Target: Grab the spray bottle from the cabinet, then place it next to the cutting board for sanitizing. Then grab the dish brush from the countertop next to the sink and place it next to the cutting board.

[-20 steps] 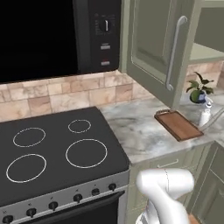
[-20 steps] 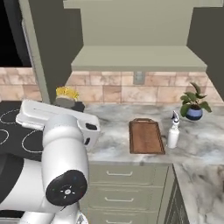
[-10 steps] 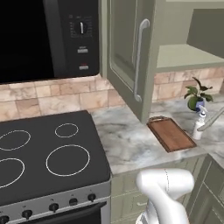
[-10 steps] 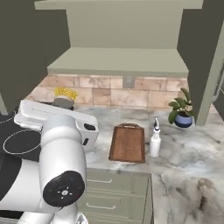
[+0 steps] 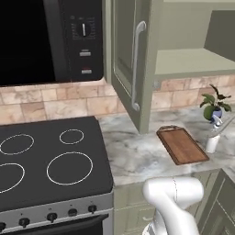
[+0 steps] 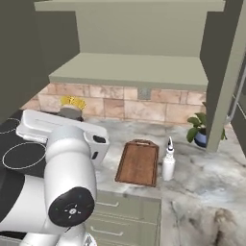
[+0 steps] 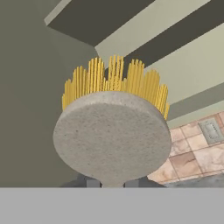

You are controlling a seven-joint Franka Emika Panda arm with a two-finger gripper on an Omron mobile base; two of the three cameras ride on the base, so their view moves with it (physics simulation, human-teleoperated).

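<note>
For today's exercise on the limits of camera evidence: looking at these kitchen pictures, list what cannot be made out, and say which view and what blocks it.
- Brush handle: hand view, mostly hidden behind the grey gripper body.
- End effector finger pads: hand view, cut off at the bottom, so the contact is unseen.
- Brush below the bristles: right base view, hidden by the arm.
- Bottle nozzle: left base view, too small and blurred.
- Cabinet top: right base view, cut off by the upper edge.

Marble countertop [image 6: 202, 180]: cutting board [image 6: 139, 162], spray bottle [image 6: 168, 164] just beside, potted plant [image 6: 198, 129] behind.
</note>
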